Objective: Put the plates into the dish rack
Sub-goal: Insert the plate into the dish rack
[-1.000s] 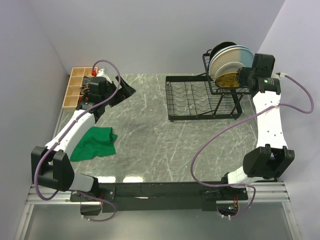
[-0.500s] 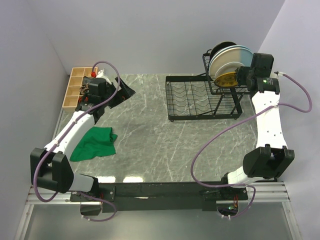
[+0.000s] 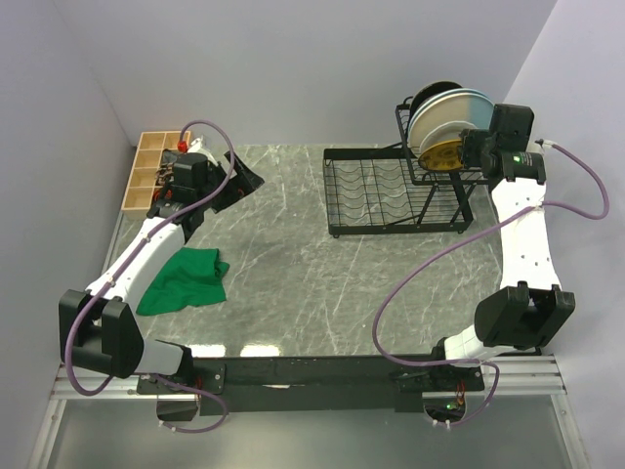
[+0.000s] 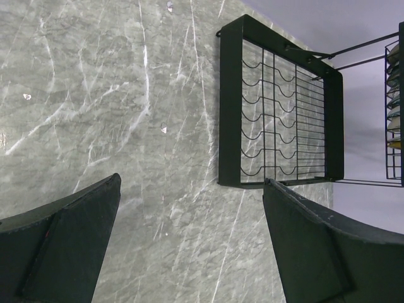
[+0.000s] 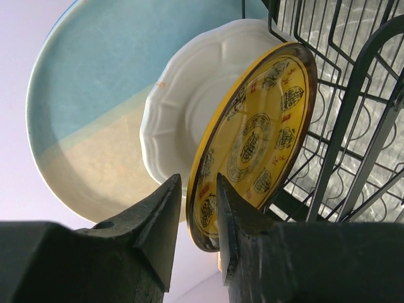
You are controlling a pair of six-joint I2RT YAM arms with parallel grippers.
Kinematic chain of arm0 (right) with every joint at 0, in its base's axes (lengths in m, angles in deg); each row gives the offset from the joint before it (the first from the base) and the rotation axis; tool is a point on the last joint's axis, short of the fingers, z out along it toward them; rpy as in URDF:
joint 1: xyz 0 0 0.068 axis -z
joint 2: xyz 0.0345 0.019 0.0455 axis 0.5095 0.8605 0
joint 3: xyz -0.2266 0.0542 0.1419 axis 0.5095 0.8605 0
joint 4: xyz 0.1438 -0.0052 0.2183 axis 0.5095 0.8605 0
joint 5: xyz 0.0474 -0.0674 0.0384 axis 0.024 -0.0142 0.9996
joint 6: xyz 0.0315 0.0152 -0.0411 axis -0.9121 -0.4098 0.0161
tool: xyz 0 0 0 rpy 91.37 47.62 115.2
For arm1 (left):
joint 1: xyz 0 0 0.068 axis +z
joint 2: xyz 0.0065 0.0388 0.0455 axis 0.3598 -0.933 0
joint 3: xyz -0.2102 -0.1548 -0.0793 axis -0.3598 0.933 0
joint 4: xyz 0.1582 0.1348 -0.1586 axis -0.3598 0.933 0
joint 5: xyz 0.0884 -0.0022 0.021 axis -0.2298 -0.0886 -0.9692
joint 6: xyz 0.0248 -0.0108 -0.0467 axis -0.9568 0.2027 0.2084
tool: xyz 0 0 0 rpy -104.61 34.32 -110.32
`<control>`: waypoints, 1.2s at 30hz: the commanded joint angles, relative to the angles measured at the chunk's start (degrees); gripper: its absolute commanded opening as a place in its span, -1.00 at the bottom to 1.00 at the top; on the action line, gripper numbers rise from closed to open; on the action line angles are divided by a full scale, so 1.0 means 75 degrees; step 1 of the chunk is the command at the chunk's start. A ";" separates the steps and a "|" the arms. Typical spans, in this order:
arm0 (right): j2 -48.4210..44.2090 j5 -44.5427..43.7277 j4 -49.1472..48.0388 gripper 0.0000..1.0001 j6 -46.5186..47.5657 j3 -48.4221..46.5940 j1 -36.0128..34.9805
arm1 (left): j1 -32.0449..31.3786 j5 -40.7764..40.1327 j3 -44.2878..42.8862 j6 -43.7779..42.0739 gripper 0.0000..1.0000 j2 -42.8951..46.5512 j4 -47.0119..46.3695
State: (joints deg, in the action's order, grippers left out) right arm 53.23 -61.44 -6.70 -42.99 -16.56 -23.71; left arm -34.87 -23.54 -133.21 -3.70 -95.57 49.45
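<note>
The rim of the yellow patterned round plate (image 5: 265,139) stands between the right gripper's (image 5: 199,183) fingers; I cannot tell if they pinch it. The left gripper (image 4: 192,183) is spread wide.

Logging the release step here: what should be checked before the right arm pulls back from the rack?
1. Yellow plate on edge in the rack's upper basket, beside the white plate: ok.
2. Right tool's grip loose: fingers straddle the rim, gap on one side: ok.
3. Yellow plate's lower edge seated: hidden by the fingers, cannot tell.
4. Left tool open, nothing in it: ok.
5. Lower tray slots free: ok.
</note>
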 commanded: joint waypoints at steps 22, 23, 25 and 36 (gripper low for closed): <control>0.0250 -0.0475 -0.0435 -0.44 0.0543 -0.0543 0.0250 | 0.0033 0.0048 -0.0131 0.0064 0.99 -0.0030 -0.0363; 0.0250 -0.0475 -0.0424 -0.44 0.0531 -0.0567 0.0238 | 0.0033 0.0049 -0.0119 0.0064 0.99 -0.0019 -0.0374; 0.0261 -0.0522 -0.0412 -0.44 0.0554 -0.0567 0.0249 | 0.0033 0.0037 -0.0096 0.0064 0.99 0.0005 -0.0363; 0.0168 -0.0452 -0.0529 -0.42 0.0543 -0.0426 0.0250 | 0.0033 -0.0010 -0.0189 -0.0029 0.99 0.0052 -0.0234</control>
State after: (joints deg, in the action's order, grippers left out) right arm 55.68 -63.37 -8.40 -39.38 -18.18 -22.22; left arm -34.87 -23.52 -133.21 -3.16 -95.83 49.03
